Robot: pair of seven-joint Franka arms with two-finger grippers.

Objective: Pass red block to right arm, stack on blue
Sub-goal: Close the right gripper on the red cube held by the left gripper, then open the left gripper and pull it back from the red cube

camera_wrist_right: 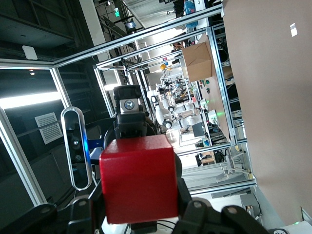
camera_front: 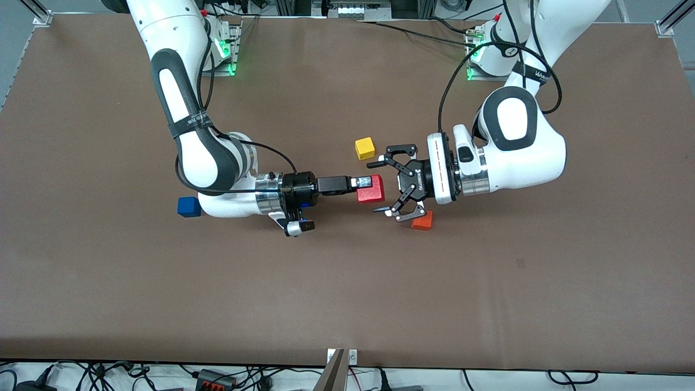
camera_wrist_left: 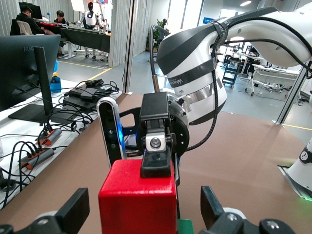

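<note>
Above the middle of the counter (camera_front: 488,282), the right gripper (camera_front: 362,181) was clamped on the red block (camera_front: 371,189), holding it in the air. The left gripper (camera_front: 392,183) stood just beside the block with its jaws spread wide, gripping nothing. For a clean handover, the left arm should retreat straight back before the right arm carries the block to the blue cube (camera_front: 189,206), which sat toward the right arm's end.
</note>
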